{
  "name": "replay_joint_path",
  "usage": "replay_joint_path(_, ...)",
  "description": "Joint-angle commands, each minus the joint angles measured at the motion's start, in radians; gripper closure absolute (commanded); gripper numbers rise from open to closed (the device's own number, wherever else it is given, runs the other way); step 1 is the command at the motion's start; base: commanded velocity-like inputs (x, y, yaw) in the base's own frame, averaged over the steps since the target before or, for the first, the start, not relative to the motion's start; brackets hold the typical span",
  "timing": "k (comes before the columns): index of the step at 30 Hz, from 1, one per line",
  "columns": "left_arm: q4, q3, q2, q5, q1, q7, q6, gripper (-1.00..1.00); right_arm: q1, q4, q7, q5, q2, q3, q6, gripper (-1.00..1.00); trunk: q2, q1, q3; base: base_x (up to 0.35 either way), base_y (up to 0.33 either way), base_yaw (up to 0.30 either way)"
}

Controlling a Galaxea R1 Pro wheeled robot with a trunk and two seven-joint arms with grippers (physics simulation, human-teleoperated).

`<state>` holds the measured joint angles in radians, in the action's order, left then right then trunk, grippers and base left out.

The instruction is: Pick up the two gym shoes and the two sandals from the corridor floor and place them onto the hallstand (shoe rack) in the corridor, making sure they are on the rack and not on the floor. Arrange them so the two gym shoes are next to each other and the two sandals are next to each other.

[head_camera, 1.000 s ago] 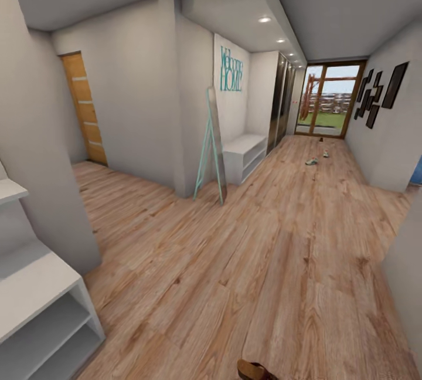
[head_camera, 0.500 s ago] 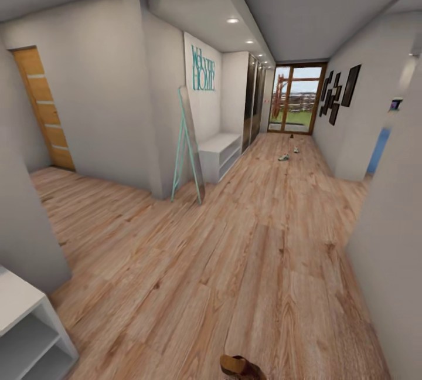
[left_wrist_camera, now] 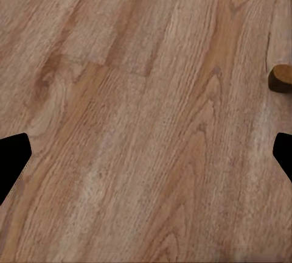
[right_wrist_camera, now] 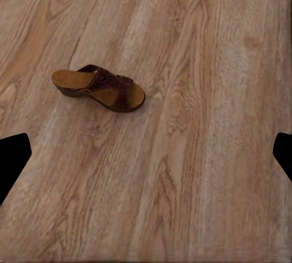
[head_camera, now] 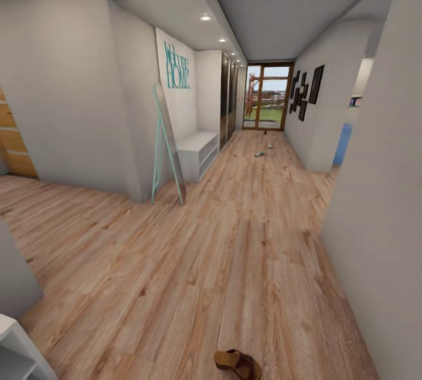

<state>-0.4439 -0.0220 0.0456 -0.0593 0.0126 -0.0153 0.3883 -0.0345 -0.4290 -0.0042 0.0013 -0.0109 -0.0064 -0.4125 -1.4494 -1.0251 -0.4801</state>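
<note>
A sandal (right_wrist_camera: 100,89) lies on the floor (head_camera: 234,251) just ahead; the right gripper (right_wrist_camera: 146,153), fingers wide (nothing held), should drop squarely over its strap before closing

Lettering on the wall: I read "Welcome HOME" in teal cut-out letters (head_camera: 177,65), two lines, the upper in thin tall script, the lower in capitals.
What it stands on: the plain white side wall (head_camera: 179,104) of the corridor recess, above the low white shelf unit (head_camera: 196,151) and just behind the leaning teal-framed floor mirror (head_camera: 166,145).
Dark picture frames on the opposite wall (head_camera: 306,91): too small for me to make out any writing.
Brown strapped sandal on the wood-plank floor (right_wrist_camera: 100,87): I see no brand or number on its tan footbed or maroon strap.
</note>
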Motion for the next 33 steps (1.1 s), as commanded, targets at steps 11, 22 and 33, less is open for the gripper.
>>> replay_joint_path(11,0.001,0.001,0.0,-0.006,0.001,-0.002,0.003,-1.0,-0.001,0.001,0.0,0.0,0.0,0.0,-0.003,-1.0,-0.001,0.0,-0.008,0.0,0.299,-0.283)
replay_joint_path(22,0.001,0.0,0.0,-0.005,0.0,-0.002,0.003,-1.0,-0.001,0.001,0.0,0.0,0.0,-0.001,-0.003,-1.0,-0.001,0.0,-0.014,0.0,0.288,-0.221)
replay_joint_path(33,0.001,0.001,0.001,-0.005,0.0,-0.001,0.003,-1.0,-0.001,0.002,0.002,0.003,-0.001,0.001,-0.003,-1.0,-0.001,0.0,-0.015,0.0,0.24,-0.027)
